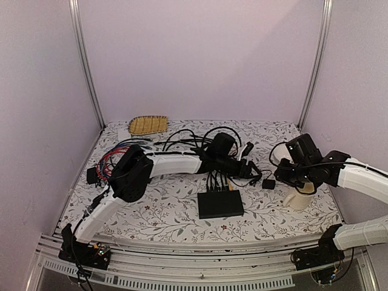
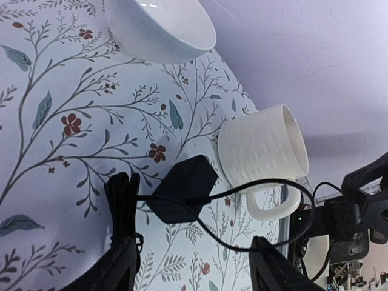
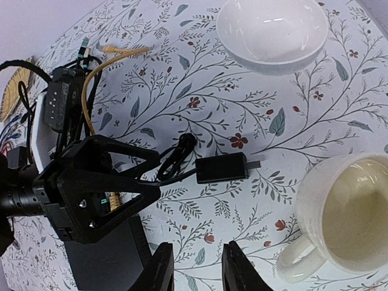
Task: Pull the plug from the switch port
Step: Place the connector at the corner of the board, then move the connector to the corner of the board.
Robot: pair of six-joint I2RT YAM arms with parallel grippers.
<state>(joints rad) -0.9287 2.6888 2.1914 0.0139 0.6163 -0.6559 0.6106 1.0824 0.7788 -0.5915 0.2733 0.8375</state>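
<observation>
Switch (image 1: 220, 204) flat at table centre, cables (image 1: 215, 180) plugged along its 12 o'clock edge. Left gripper (image 2: 194, 254) spread wide, empty, above a looping lead (image 2: 267, 180), adapter (image 2: 182, 188) at 12 o'clock. Right gripper (image 3: 198, 254) parted, pinching nothing, mug (image 3: 348, 212) at 3 o'clock.

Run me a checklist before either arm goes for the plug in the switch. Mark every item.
1. Left pincer open and empty: ok.
2. Right pincer empty: ok, its fingers are apart with nothing between them.
3. Plug out of the switch: not ok, the cables run into its far edge.
4. Left pincer aimed at the ports: not ok, its wrist view faces the black adapter and the mug.
5. Mug clear of the right pincer: ok, but close beside it.
6. Which plug to pull: cannot tell.
</observation>
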